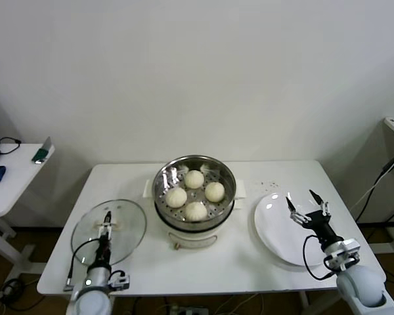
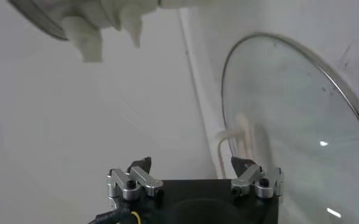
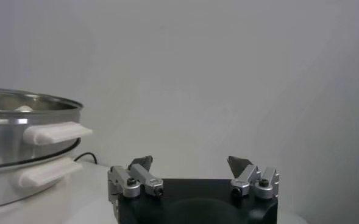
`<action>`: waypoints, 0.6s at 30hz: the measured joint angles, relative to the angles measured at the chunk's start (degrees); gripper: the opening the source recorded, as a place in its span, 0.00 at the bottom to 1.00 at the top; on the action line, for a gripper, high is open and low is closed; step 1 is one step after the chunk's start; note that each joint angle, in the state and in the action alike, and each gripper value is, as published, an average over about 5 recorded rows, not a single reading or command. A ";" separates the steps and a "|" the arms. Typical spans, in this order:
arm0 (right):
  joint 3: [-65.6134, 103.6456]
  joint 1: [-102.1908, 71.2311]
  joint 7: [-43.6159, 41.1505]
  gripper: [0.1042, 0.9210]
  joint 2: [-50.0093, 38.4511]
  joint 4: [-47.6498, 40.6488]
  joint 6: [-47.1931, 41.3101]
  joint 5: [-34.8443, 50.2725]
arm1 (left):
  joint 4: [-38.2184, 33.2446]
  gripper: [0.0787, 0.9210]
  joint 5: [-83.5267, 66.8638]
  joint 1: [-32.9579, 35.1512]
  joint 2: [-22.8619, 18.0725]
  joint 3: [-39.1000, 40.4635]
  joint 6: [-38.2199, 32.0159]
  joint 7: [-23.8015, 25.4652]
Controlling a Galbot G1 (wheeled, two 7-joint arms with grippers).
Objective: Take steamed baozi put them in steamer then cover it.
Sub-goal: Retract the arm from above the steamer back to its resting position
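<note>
Jaws are seen spread wide and empty on both grippers. Farthest left on the table (image 1: pixel 65 275), the glass lid (image 1: pixel 109 231) is laid flat beside the steamer, and the left gripper (image 1: pixel 106 224) is held just over its near part, by the cream handle (image 2: pixel 237 135). That handle's long axis appears to run from side to side, though this cannot be told surely. In the middle, all four buns (image 1: pixel 196 194) are seated in the steamer (image 1: pixel 194 191), pinched tops up. At the right, the white plate (image 1: pixel 279 226) is left bare, with the right gripper (image 1: pixel 307 207) hovering over it. Loading is judged complete, and covering is the step in hand. For the next move, the handle would need to be straddled squarely, gripped, and the lid carried level over the pot's rim.
</note>
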 measured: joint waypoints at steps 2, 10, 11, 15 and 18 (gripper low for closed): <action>-0.18 0.24 -0.08 0.88 0.08 -0.18 0.00 -0.18 | 1.07 0.88 0.36 -1.00 0.01 -0.02 0.26 -0.49; -0.71 0.72 -0.27 0.88 0.72 -0.86 0.10 -1.14 | 4.67 0.88 0.81 -4.42 0.15 0.03 0.83 -1.96; -0.75 0.74 -0.32 0.88 0.77 -0.98 0.15 -1.27 | 5.11 0.88 0.78 -4.84 0.21 0.08 0.87 -2.10; -0.75 0.86 -0.59 0.88 0.96 -1.51 0.39 -1.85 | 6.92 0.88 0.35 -6.43 0.36 0.31 1.03 -2.81; -0.72 0.92 -0.74 0.88 1.22 -1.90 0.58 -2.32 | 8.21 0.88 -0.43 -7.52 0.42 0.59 1.02 -3.33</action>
